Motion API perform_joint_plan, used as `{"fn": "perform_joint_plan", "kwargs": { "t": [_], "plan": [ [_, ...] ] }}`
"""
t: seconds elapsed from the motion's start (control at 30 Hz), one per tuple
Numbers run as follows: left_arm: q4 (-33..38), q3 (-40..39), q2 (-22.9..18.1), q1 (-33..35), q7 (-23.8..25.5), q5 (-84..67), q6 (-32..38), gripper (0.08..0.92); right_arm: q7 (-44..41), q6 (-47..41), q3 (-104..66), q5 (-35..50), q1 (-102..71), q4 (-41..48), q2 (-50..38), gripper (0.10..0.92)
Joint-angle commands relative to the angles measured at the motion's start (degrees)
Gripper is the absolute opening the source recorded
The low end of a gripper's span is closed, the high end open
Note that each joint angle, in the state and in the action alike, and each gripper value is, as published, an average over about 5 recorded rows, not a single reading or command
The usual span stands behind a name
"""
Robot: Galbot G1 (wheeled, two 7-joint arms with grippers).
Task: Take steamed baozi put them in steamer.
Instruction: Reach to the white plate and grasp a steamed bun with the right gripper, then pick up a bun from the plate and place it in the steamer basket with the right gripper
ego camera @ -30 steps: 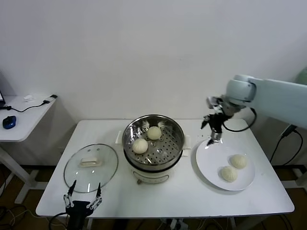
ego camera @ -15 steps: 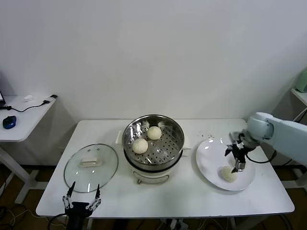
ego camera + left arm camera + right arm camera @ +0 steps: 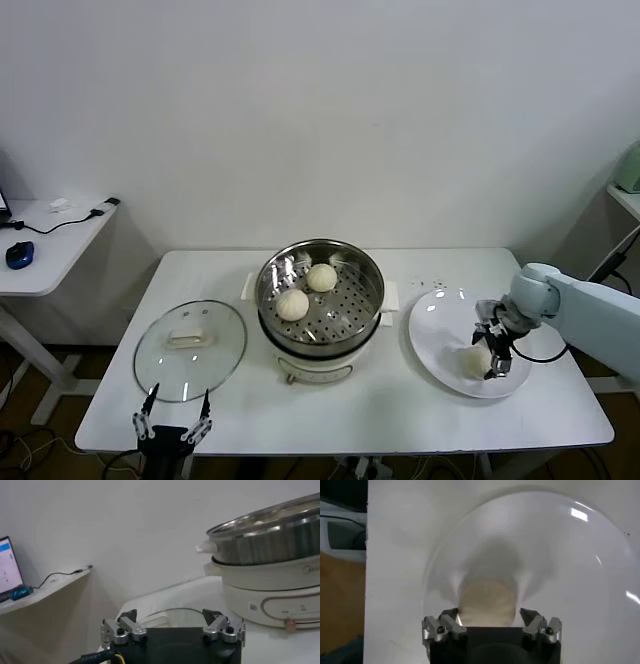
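Observation:
Two steamed baozi lie on the perforated tray of the steel steamer at the table's middle. On the white plate to its right lies another baozi. My right gripper is down on the plate, open, with its fingers on either side of that baozi. In the right wrist view the right gripper shows one finger close against the bun and a slim gap at the other. My left gripper is held open above the table's front edge.
A round glass lid lies flat on the table left of the steamer, just beyond my left gripper. The steamer rises to that gripper's right. A side desk with a mouse and cables stands at the far left.
My right arm swung from above the plate's back edge forward and down onto the plate, and its jaws now straddle a baozi. The left arm stayed put.

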State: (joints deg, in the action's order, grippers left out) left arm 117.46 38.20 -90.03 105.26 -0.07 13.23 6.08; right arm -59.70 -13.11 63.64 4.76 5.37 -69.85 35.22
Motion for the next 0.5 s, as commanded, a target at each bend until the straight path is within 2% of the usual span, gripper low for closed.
{"fn": "perform_joint_plan", "kwargs": {
  "t": [0.03,0.17,0.27,0.5],
  "plan": [
    [-0.39,-0.13,-0.11,0.05,-0.01,0.4,0.14,0.823,-0.34,0.27,-2.69,-1.76,-3.19,1.6,0.85,0.749],
    [-0.53,-0.22,-0.15,0.14,0.0,0.61,0.25,0.823,-0.6,0.46,-2.58,-1.32,-2.73,1.48,0.67,0.632],
    [-0.53,-0.29,-0.2,0.31,0.02,0.73,0.3,0.823,-0.79,0.74,-2.39,-0.83,-2.23,1.25,0.35,0.576],
    [-0.6,-0.6,-0.09,0.43,0.04,1.17,0.47,0.823,-1.48,2.23,-1.02,0.58,1.27,0.66,-0.27,0.539]
  ]
}}
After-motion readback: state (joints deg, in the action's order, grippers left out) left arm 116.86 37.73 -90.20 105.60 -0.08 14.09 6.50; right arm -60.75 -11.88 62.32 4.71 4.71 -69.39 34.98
